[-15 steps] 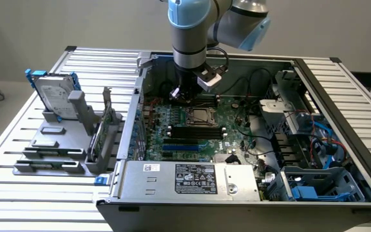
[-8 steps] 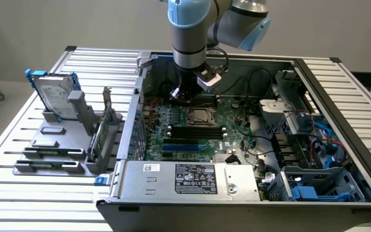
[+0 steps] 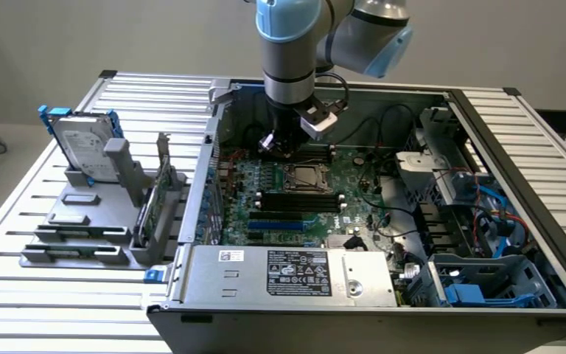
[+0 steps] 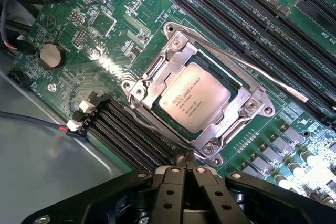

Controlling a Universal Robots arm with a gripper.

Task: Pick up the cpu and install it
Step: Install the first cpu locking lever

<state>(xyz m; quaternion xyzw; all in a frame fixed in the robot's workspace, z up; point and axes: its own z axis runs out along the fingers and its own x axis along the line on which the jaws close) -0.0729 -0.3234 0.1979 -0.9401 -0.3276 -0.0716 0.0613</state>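
Shut gripper [image 4: 184,157], with both black fingers [image 4: 169,192] pressed flat together and nothing in their grasp. Poised low over the green board [image 4: 105,19] inside the open case [image 3: 519,147].

Just ahead of the fingertips and beneath them, not touching: the cpu [image 4: 195,97], seated flat in the socket [image 4: 157,69], silvery plate up, ringed by the metal frame. Between gripper and cpu, a strip of frame and bare board. Beyond the cpu, on its far side from the fingers, a thin lever [image 4: 252,69] lying slantwise along the frame's edge. Close by the fingertips, to one side, black memory slots [image 4: 126,129]; farther off on that side, a round coin cell [image 4: 51,55].

On the cpu's plate, several lines of dark print and a small logo at one corner, too fine to read for sure. On the board, white print beside the parts, unreadable.

In the exterior view, well away from the gripper at the case's near wall, a power supply [image 3: 293,273] with a black-and-white label and a small white sticker, wording not legible. Outside the case, far from the gripper toward the exterior view's left, a hard drive [image 3: 85,144] in blue brackets, upright in a grey rack [image 3: 77,221].
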